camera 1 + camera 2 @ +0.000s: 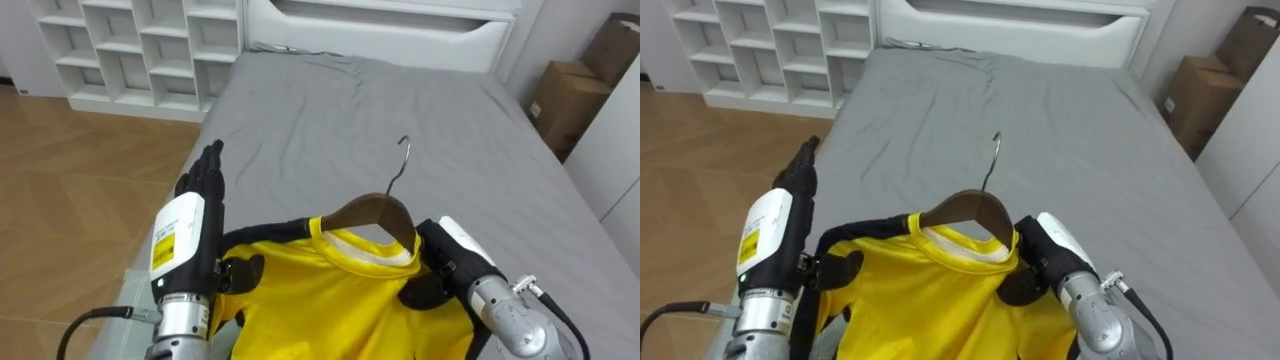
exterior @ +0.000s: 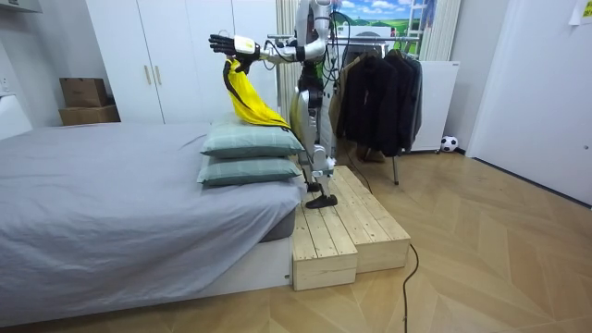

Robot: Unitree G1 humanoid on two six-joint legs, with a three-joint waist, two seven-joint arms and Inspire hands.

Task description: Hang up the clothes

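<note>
Left eye view: hanger (image 1: 372,211) hook points away from you; right robot hand (image 1: 437,258) nearest, grip hidden; left robot hand (image 1: 205,192) flat open.

Yellow shirt (image 1: 330,295) on wooden hanger (image 1: 372,212), hook (image 1: 402,160) up, above bed

A bedroom — grey bed (image 1: 400,100), wardrobe (image 2: 176,55), clothes rack (image 2: 379,83).

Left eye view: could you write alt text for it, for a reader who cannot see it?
A yellow shirt on a wooden hanger is held over a grey bed between the robot's left hand, fingers straight, and its right hand at the other shoulder. White shelves stand left of the bed, cardboard boxes right.
</note>
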